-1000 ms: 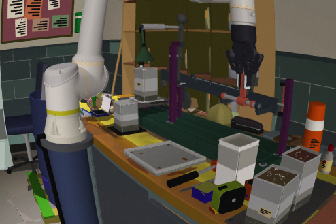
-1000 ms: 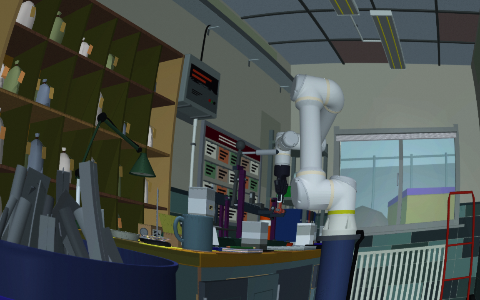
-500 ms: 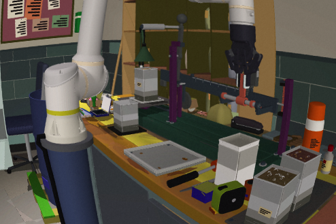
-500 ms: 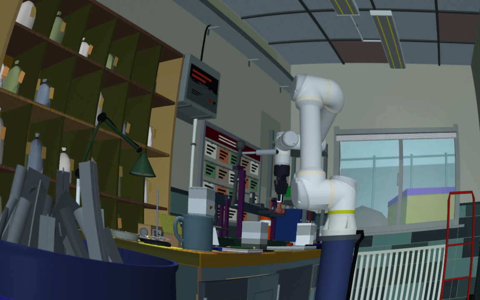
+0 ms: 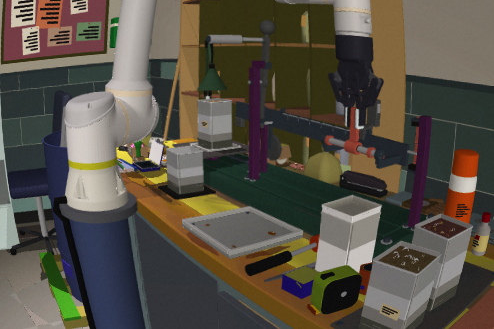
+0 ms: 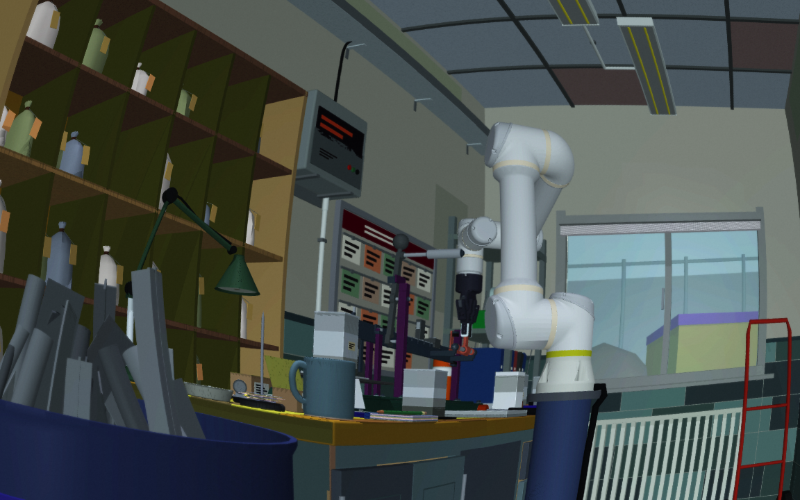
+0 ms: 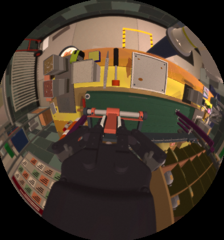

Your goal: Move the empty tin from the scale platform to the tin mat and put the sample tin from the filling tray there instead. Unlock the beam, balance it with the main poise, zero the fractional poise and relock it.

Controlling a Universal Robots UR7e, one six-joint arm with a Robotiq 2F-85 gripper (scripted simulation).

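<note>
The orange fractional poise (image 5: 353, 140) (image 7: 111, 122) is partly hidden by my gripper (image 5: 354, 117) (image 7: 111, 125), which is closed on its upright tab above the short rod at the right end of the dark beam (image 5: 320, 129). The labelled sample tin (image 5: 214, 122) stands on the scale platform at the beam's left end. A second grey tin (image 5: 185, 169) sits on the dark tin mat in front of it. The filling tray (image 5: 242, 229) near the bench's front edge holds only a few crumbs. The lock lever with its ball knob (image 5: 267, 27) rises above the purple centre post (image 5: 256, 119).
A green base mat (image 5: 300, 194) lies under the scale between the purple posts. Several tins (image 5: 400, 279) stand at the bench's right end with a tape measure (image 5: 336, 289), a screwdriver (image 5: 280, 259) and an orange bottle (image 5: 462, 185). Shelving stands behind the beam.
</note>
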